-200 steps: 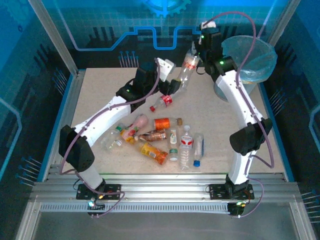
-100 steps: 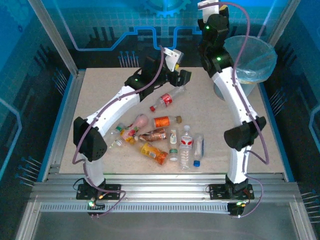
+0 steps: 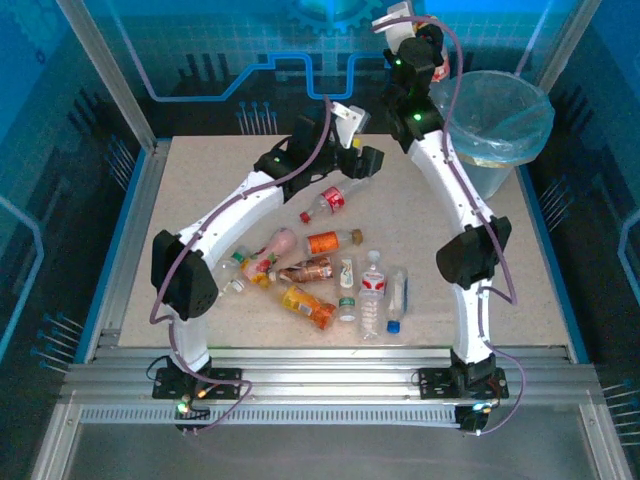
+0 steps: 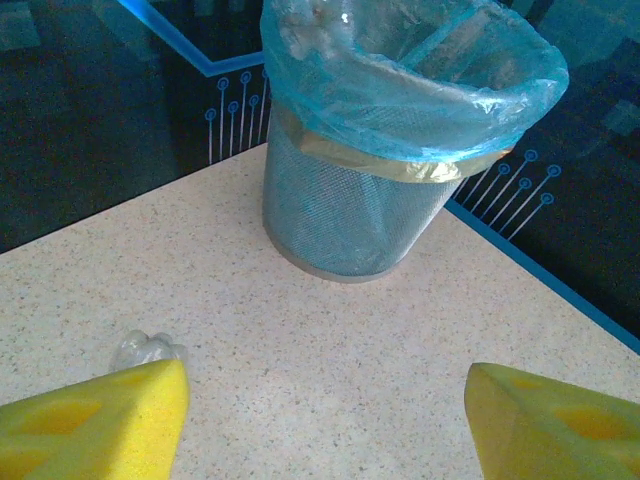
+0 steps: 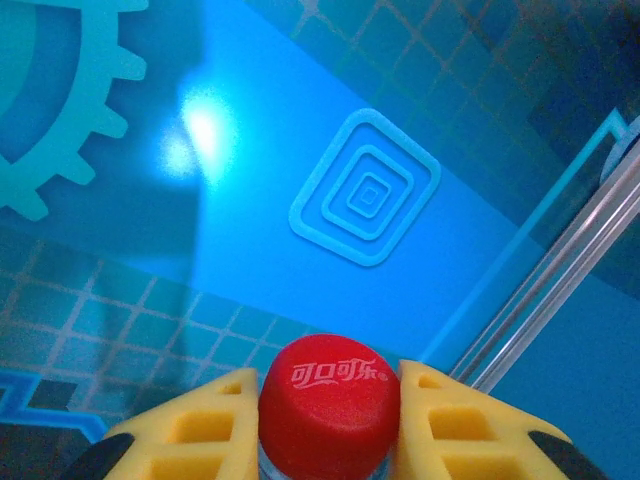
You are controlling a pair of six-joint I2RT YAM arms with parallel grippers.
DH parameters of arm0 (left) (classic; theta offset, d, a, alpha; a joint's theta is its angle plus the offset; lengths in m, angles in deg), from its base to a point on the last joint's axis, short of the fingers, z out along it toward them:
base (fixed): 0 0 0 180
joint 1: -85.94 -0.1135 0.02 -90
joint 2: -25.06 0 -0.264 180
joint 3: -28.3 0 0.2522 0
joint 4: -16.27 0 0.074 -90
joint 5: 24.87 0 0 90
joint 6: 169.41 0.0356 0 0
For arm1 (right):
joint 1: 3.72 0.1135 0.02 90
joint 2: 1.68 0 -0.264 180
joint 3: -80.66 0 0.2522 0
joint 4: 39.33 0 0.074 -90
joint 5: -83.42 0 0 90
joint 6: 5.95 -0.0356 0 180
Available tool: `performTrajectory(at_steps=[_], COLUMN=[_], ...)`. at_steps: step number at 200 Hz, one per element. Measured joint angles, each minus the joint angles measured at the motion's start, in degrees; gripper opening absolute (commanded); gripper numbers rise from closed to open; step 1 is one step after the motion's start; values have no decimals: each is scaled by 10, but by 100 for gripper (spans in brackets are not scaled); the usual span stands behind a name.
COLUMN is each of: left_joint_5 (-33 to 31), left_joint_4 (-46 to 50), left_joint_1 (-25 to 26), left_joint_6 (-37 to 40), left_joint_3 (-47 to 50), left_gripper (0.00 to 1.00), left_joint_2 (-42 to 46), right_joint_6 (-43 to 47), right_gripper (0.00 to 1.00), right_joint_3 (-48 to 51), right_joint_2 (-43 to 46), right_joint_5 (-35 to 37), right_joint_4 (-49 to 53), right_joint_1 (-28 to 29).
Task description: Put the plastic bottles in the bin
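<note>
My right claw [image 5: 330, 388] was clamped on a red-capped bottle [image 5: 330, 412], raised at the bin's 10 o'clock. My left claw [image 4: 325, 420] stood half open, holding nothing, with the bin [image 4: 340, 225] at its 3 o'clock. Other bottles [image 3: 318, 272] lay on the tabletop [image 3: 200, 200].

Bin [image 3: 492, 172] stands upright at the far right corner, with a grey mesh wall, a pale blue bag folded over its rim and an open mouth. The red-capped bottle [image 5: 330, 398] is up high, pinched in the right gripper [image 5: 328, 385], cap facing the wrist camera. A red-labelled bottle [image 3: 332, 197] lies alone mid-table, its cap pointing near-left. Nearer, the rest lie in a loose cluster: a pink bottle [image 3: 283, 241], an orange bottle [image 3: 324, 243] beside it, and clear bottles [image 3: 371, 296] on the right.
</note>
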Motion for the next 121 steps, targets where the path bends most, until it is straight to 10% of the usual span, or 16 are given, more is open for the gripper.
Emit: performTrajectory(at_steps=[121], left_joint_5=[12], left_joint_4=[8], left_joint_1=[0], left_joint_6=[-10], left_joint_3=[12], left_gripper=[73], left_joint_2=[0], right_joint_6=[-102], right_gripper=[0], right_joint_3=[257], right_joint_2=[243], right_joint_5=[-54], right_joint_4=[-16], right_joint_1=[-90])
